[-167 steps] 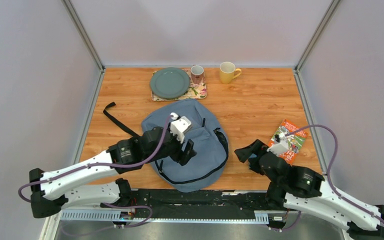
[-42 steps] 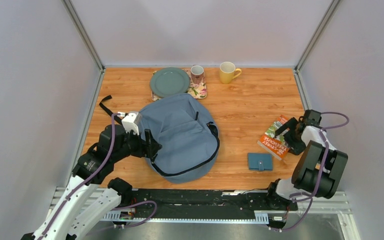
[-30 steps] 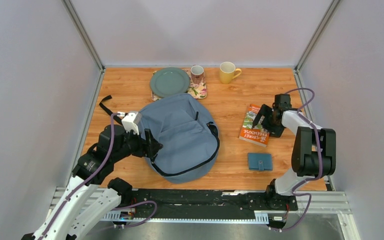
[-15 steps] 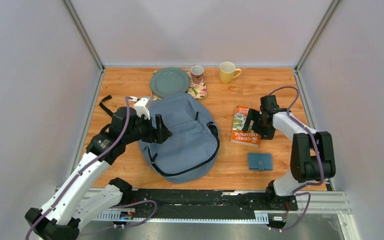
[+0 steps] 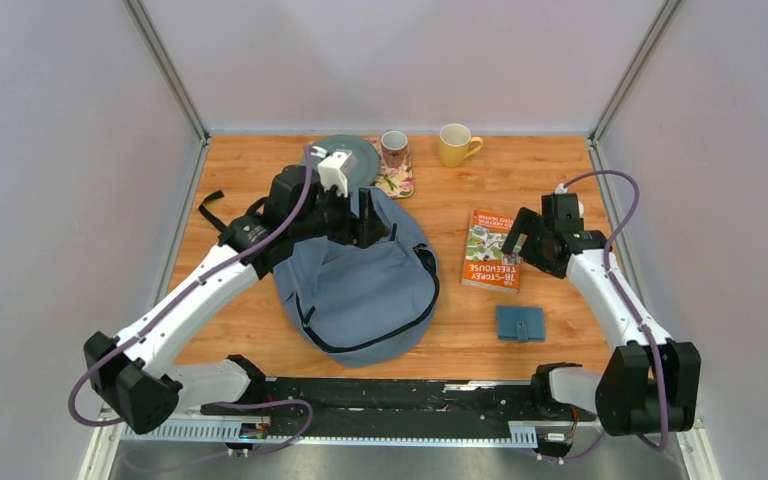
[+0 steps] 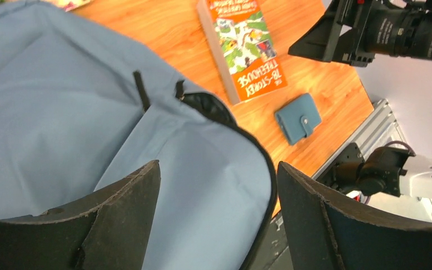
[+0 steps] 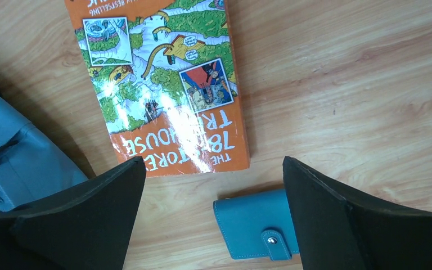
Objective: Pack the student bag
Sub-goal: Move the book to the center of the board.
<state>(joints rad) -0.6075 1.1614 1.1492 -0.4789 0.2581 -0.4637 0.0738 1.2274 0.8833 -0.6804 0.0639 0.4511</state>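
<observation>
The student bag (image 5: pixel 360 290) is a grey-blue backpack with black zippers, lying flat at the table's middle. My left gripper (image 5: pixel 370 218) hovers open over its far end, and the left wrist view shows only bag fabric (image 6: pixel 62 101) between the fingers. An orange picture book (image 5: pixel 490 250) lies to the right of the bag, with a teal snap wallet (image 5: pixel 520 323) nearer the front edge. Just right of the book, my right gripper (image 5: pixel 522 238) is open and empty. Its wrist view looks down on the book (image 7: pixel 157 79) and the wallet (image 7: pixel 253 222).
Along the back edge are a green plate (image 5: pixel 338 150) on a floral mat, partly under my left arm, a patterned cup (image 5: pixel 394 148) and a yellow mug (image 5: pixel 455 145). A black bag strap (image 5: pixel 215 215) trails left. Grey walls enclose the table.
My left gripper has swung from the bag's left edge up to its far end. The book slid left toward the bag with the right gripper, which has since drawn back slightly.
</observation>
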